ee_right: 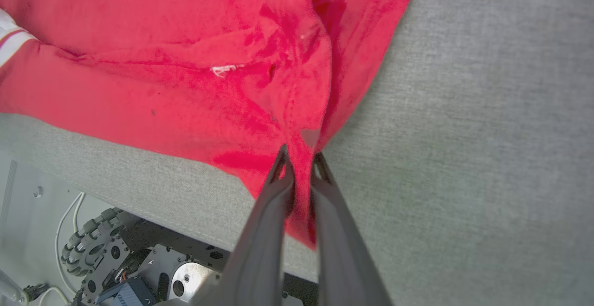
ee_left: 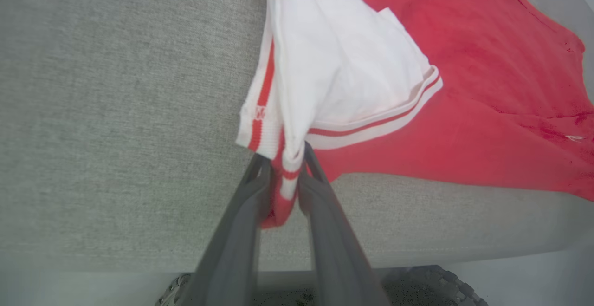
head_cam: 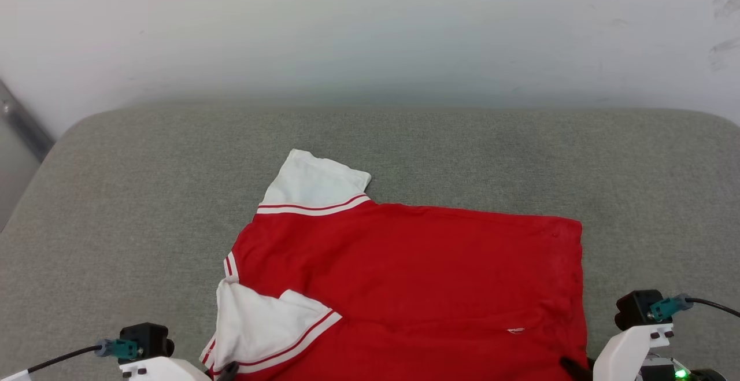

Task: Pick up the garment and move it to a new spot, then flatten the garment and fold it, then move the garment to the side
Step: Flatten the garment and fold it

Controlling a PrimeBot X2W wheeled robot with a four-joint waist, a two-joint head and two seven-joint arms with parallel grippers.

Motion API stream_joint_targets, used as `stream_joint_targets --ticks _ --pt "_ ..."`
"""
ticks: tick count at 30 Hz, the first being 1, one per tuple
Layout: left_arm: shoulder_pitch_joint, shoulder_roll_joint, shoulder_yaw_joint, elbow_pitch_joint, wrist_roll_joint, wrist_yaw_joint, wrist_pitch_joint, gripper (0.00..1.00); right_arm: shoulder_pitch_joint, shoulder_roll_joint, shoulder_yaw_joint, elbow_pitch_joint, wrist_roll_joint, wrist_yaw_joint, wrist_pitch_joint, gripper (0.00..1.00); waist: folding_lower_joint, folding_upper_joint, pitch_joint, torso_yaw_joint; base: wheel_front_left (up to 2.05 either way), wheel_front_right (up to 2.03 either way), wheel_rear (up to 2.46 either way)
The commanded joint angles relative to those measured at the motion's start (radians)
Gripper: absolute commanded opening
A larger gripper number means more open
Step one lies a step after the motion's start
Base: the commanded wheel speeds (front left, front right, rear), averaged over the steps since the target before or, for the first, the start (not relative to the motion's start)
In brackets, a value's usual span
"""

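Observation:
The garment (head_cam: 404, 277) lies spread on the grey cushioned surface (head_cam: 115, 196), red body to the right, white sleeves with striped trim to the left. Its near edge is a little short of the surface's front edge. My left gripper (head_cam: 225, 372) is at the near left corner. In the left wrist view the left gripper (ee_left: 284, 157) is closed on the striped trim of the garment (ee_left: 464, 87), by the near sleeve. My right gripper (head_cam: 569, 365) is at the near right corner. In the right wrist view the right gripper (ee_right: 299, 155) pinches the red hem of the garment (ee_right: 162, 64).
A pale wall (head_cam: 370, 34) rises behind the surface. Bare grey fabric (ee_right: 464, 134) stretches left, right and behind the garment. Below the front edge are the robot's wheeled base (ee_right: 93, 245) and a wheel (ee_left: 431, 287).

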Motion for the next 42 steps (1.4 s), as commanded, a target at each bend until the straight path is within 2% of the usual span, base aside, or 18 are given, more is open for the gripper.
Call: stream_joint_targets --ticks 1,8,14,22,26,32,37,42 --pt "-0.021 -0.012 0.000 0.000 0.006 -0.003 -0.010 1.00 0.009 0.002 -0.002 -0.002 -0.011 -0.001 -0.022 1.00 0.0001 0.0000 0.002 -0.003 0.00 0.00 0.00" --pt "-0.086 -0.030 0.024 0.025 0.051 -0.010 -0.098 1.00 0.010 0.010 -0.008 -0.063 -0.063 -0.001 -0.236 1.00 0.0001 0.0000 0.005 -0.038 0.00 0.00 0.00" --pt "-0.174 -0.040 0.063 0.033 0.100 -0.022 -0.205 1.00 -0.032 0.050 -0.057 -0.129 -0.151 -0.001 -0.433 1.00 0.0001 0.0000 0.030 -0.091 0.00 0.00 0.00" --pt "-0.407 -0.030 0.108 0.062 0.142 -0.046 -0.249 1.00 -0.151 0.110 -0.077 -0.217 -0.248 -0.001 -0.606 1.00 0.0001 0.0000 0.213 -0.162 0.00 0.00 0.00" --pt "-0.543 -0.006 0.127 0.107 0.148 -0.077 -0.231 1.00 -0.210 0.138 -0.072 -0.248 -0.266 -0.001 -0.667 1.00 0.0001 0.0000 0.318 -0.194 0.00 0.00 0.00" --pt "-0.739 0.056 0.113 0.199 0.129 -0.156 -0.094 1.00 -0.266 0.165 -0.061 -0.264 -0.279 -0.001 -0.712 1.00 0.0001 0.0000 0.424 -0.237 0.00 0.00 0.00" --pt "-0.869 0.118 0.079 0.287 0.092 -0.204 0.122 1.00 -0.291 0.180 -0.056 -0.274 -0.287 -0.001 -0.723 1.00 0.0001 0.0000 0.477 -0.268 0.00 0.00 0.00" --pt "-0.956 0.182 0.052 0.352 0.054 -0.217 0.343 1.00 -0.296 0.190 -0.046 -0.276 -0.279 -0.001 -0.729 1.00 0.0001 0.0000 0.523 -0.300 0.00 0.00 0.00"
